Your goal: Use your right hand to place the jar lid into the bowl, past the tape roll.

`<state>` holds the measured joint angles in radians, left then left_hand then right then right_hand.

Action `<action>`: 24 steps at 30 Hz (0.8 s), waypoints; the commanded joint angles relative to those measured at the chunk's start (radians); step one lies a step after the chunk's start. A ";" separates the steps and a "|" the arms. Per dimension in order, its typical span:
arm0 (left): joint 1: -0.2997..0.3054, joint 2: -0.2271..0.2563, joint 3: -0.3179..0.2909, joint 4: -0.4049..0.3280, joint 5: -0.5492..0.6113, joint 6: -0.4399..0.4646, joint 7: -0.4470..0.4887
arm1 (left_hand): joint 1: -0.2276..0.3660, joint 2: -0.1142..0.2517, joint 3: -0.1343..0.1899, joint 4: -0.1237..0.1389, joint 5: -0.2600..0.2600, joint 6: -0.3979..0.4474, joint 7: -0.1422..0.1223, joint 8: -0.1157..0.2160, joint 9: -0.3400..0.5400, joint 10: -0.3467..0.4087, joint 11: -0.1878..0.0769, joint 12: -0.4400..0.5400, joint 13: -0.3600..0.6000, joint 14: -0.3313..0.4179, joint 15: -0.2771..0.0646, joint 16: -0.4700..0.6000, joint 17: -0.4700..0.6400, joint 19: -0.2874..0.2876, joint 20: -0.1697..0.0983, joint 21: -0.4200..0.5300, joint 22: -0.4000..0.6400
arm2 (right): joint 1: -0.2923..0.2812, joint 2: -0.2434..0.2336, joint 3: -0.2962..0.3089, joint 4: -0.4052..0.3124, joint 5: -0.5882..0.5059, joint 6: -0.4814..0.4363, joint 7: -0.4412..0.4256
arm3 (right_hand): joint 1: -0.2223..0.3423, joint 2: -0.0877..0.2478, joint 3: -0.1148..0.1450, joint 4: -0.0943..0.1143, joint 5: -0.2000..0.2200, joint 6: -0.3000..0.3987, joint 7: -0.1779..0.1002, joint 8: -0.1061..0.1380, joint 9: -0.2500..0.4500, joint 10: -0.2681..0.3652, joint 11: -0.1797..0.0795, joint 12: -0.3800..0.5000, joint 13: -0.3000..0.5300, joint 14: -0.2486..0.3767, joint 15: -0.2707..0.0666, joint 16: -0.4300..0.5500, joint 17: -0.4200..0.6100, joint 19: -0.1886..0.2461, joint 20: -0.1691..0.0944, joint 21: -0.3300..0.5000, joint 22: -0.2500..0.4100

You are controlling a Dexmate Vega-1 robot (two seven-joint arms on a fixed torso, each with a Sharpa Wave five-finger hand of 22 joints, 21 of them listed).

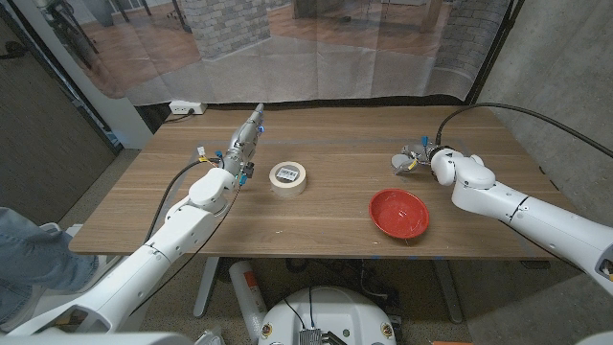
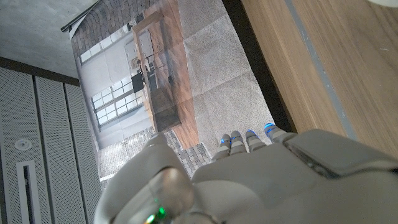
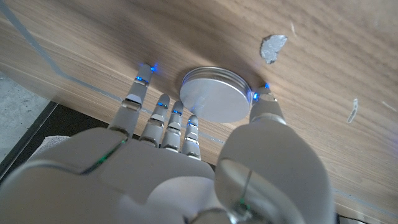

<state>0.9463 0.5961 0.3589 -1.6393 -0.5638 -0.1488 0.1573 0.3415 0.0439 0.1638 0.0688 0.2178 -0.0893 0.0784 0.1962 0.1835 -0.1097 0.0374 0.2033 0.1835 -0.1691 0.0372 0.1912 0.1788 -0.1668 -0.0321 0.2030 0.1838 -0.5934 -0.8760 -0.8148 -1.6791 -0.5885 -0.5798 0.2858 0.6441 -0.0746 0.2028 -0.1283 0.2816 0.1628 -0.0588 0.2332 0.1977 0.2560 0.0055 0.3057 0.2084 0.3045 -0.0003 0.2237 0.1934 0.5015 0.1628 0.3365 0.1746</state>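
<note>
The silver jar lid (image 3: 214, 93) lies at the far right of the wooden table (image 1: 335, 225), and it also shows as a grey shape (image 1: 404, 161) at my fingers. My right hand (image 1: 421, 157) reaches over it. The thumb (image 3: 264, 106) touches one side of the rim and the fingertips (image 3: 186, 127) meet the opposite side, pinching it. The red bowl (image 1: 399, 212) sits nearer the front, just left of my right forearm. The white tape roll (image 1: 288, 177) lies mid-table. My left hand (image 1: 241, 149) stands left of the roll, fingers straight and apart, holding nothing.
A scrap of crumpled foil (image 3: 272, 47) lies on the wood just beyond the lid. A white power strip (image 1: 185, 107) sits behind the table's far left corner. A person's leg in blue jeans (image 1: 24, 259) is at the left edge.
</note>
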 commanded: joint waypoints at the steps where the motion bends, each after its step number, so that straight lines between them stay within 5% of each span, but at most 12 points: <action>1: -0.016 -0.004 0.006 0.026 -0.009 0.005 -0.017 | 0.000 0.007 -0.005 0.003 -0.003 -0.002 -0.002 0.001 0.004 -0.006 -0.005 0.000 0.004 -0.028 0.001 -0.004 0.003 -0.149 -0.009 0.000 0.001 | 0.013 0.016 -0.018 0.025 0.002 -0.008 0.006 | 0.012 0.006 0.004 0.007 0.007 0.016 -0.002 0.004 0.002 0.018 -0.003 0.010 0.005 0.015 -0.009 0.004 0.003 0.015 -0.006 -0.004 0.005; 11: -0.024 -0.010 0.007 0.047 -0.015 0.000 -0.024 | 0.000 0.008 -0.006 0.003 -0.003 -0.003 -0.002 0.001 0.004 -0.008 -0.006 -0.001 0.004 -0.028 0.000 -0.003 0.003 -0.150 -0.007 0.000 0.001 | 0.030 0.028 -0.035 0.047 -0.006 -0.005 0.006 | 0.019 0.021 0.007 0.010 0.004 0.037 -0.016 0.005 0.002 0.071 -0.022 0.032 0.012 0.062 -0.044 0.016 0.008 0.039 -0.022 -0.008 0.006; 16: -0.026 -0.012 0.007 0.054 -0.019 -0.004 -0.028 | 0.000 0.009 -0.007 0.003 -0.003 -0.004 -0.002 0.001 0.004 -0.008 -0.007 -0.001 0.004 -0.028 0.000 -0.004 0.003 -0.150 -0.007 -0.001 0.001 | 0.032 0.033 -0.039 0.051 -0.013 -0.009 -0.003 | 0.028 0.033 0.010 0.010 -0.001 0.084 -0.025 0.016 0.002 0.096 -0.034 0.043 0.018 0.111 -0.072 0.029 0.013 0.067 -0.063 -0.010 0.007; 24: -0.028 -0.013 0.007 0.059 -0.021 -0.006 -0.030 | 0.001 0.009 -0.007 0.003 -0.004 -0.004 -0.002 0.000 0.004 -0.009 -0.006 -0.001 0.004 -0.029 0.001 -0.004 0.003 -0.152 -0.005 -0.001 0.001 | 0.034 0.036 -0.043 0.056 -0.018 -0.009 -0.011 | 0.050 0.052 0.020 0.005 -0.007 0.125 -0.036 0.024 0.003 0.126 -0.045 0.056 0.023 0.164 -0.094 0.043 0.018 0.107 -0.089 -0.008 0.008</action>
<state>0.9223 0.5858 0.3649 -1.5911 -0.5797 -0.1472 0.1329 0.3415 0.0439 0.1596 0.0731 0.2139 -0.0894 0.0784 0.1962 0.1835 -0.1153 0.0319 0.2033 0.1835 -0.1692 0.0372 0.1912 0.1788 -0.1668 -0.0321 0.2030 0.1837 -0.5647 -0.8479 -0.8491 -1.6339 -0.5992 -0.5875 0.2866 0.6816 -0.0371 0.2115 -0.1202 0.2767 0.2720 -0.0964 0.2517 0.1976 0.3658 -0.0366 0.3522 0.2256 0.4475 -0.0464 0.2557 0.2073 0.5892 0.0782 0.3264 0.1792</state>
